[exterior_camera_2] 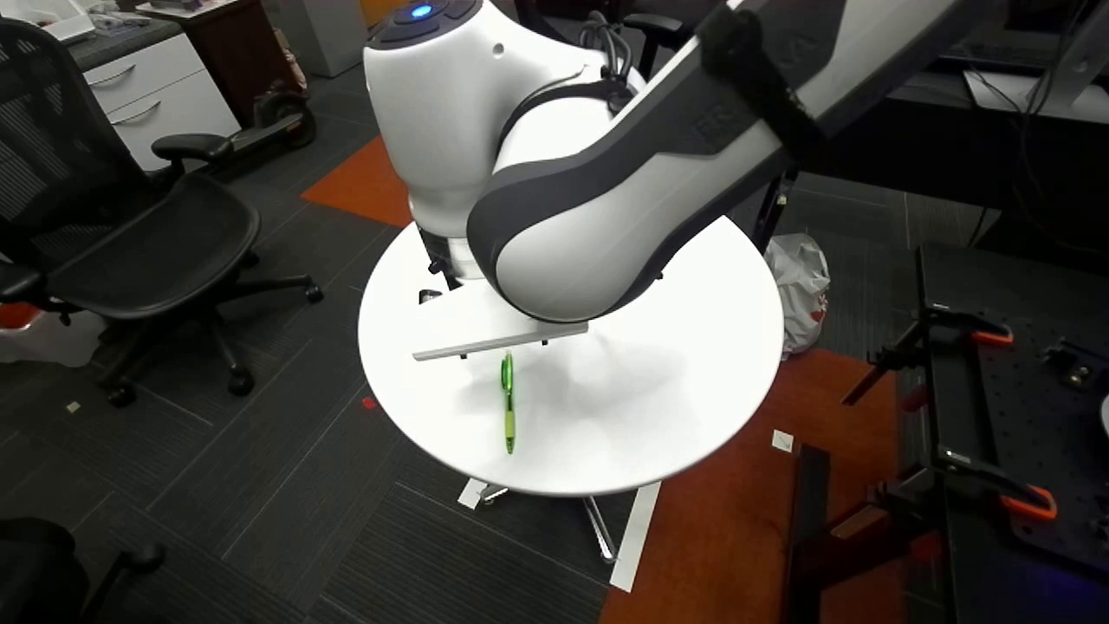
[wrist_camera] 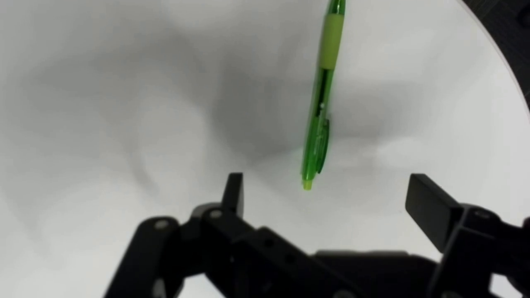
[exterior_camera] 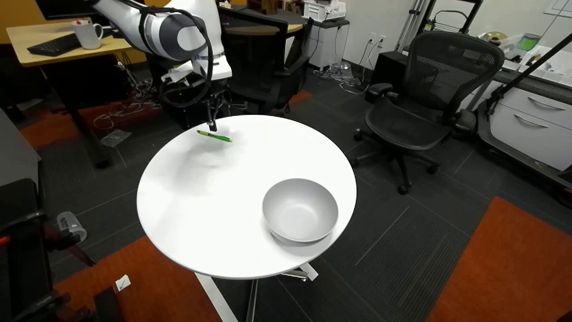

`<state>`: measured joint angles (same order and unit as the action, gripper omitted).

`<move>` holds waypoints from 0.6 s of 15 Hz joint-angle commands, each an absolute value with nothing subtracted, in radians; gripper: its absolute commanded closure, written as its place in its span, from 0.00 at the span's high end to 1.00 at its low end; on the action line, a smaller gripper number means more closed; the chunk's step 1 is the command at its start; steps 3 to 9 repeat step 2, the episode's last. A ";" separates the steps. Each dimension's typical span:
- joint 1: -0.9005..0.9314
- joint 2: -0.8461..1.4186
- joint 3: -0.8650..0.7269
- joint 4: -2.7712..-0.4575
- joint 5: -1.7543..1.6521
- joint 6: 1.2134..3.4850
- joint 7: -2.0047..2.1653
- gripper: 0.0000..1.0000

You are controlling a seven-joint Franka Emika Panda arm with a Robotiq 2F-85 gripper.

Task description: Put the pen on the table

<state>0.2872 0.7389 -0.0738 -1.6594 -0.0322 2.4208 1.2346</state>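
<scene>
In an exterior view, a white robot arm (exterior_camera: pixel 178 38) reaches over a round white table (exterior_camera: pixel 241 197), where a bright green pen (exterior_camera: pixel 214 136) lies flat near the edge; only here can one see a grey bowl (exterior_camera: pixel 300 210) on the table and a white mug (exterior_camera: pixel 87 35) on a wooden desk (exterior_camera: pixel 27 35). In an exterior view, the arm hides part of the table but leaves the pen in plain sight; added here are a blue light (exterior_camera_2: pixel 421 11) on the arm and a white plastic bag (exterior_camera_2: pixel 795 277) just past the table's edge. The wrist view gives the black gripper (wrist_camera: pixel 325 194), its fingers (wrist_camera: pixel 430 211) spread wide, with the pen close up on the table, clicker end toward the gap and apart from both fingers. Lettering (exterior_camera_2: pixel 716 128) on the arm is too faint to read, and print on a clear cup (exterior_camera: pixel 71 226) on the dark floor (exterior_camera: pixel 380 264) is too small.
</scene>
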 commanded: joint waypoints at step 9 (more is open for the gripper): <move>0.285 0.741 -0.073 -1.657 -0.033 2.418 1.234 1.00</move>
